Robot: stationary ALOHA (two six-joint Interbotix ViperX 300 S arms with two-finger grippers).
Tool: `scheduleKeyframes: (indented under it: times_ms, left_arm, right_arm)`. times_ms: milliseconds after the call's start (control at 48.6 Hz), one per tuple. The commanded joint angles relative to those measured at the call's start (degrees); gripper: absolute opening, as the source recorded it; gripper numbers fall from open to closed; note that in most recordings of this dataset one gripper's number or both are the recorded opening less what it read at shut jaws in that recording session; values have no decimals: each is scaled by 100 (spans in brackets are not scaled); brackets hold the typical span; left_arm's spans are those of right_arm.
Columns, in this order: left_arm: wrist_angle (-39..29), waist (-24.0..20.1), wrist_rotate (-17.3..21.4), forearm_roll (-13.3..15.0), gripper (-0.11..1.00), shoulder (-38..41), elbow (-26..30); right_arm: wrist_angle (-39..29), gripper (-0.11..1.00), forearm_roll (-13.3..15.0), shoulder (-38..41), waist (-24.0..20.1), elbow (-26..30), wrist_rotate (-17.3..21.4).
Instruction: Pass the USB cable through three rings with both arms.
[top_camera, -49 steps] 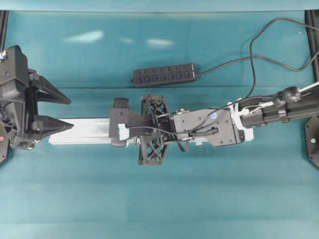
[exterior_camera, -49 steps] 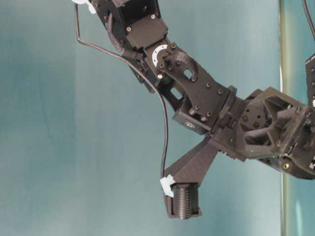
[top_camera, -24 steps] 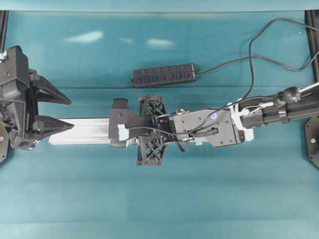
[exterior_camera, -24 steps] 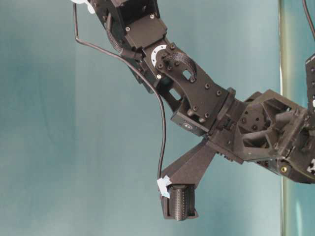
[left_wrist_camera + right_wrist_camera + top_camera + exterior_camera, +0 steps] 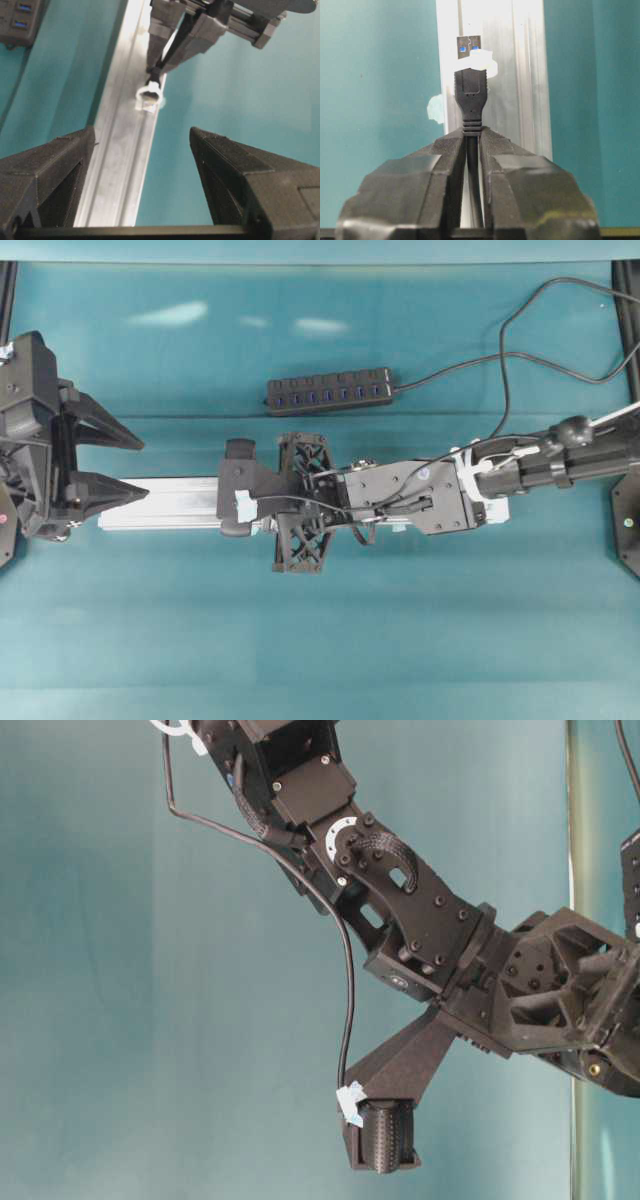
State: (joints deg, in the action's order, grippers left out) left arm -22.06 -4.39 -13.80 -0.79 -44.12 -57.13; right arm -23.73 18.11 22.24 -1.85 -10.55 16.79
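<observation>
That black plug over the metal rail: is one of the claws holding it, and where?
Yes. The right gripper pinches the USB cable just behind its plug, at the ribbed collar. The left gripper is open and holds nothing.

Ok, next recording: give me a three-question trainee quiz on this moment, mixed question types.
1. True or false: the left claw is shut on the USB cable.
2. Multiple choice: in the right wrist view, the plug's metal tip is
A. short of the white ring
B. past the ring
C. lying flat on the rail
3. Fill in: the right claw grips the cable just behind its ____.

Key: 1 false, it stands open near the rail's end. 2 B. 3 plug.
</observation>
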Motion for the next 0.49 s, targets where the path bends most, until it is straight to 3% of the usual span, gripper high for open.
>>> scheduleKeyframes:
  times_ms: [0, 309, 473]
  left_arm:
    - [44, -9, 0, -9, 82, 9, 62]
    - [70, 0, 9, -9, 82, 176, 44]
    - [492, 97, 88, -9, 82, 589, 35]
  right_arm:
    - [132, -7, -9, -44, -9, 44, -53]
    - [598, -7, -9, -9, 0, 149, -18]
    - [633, -7, -26, -18, 9, 123, 9]
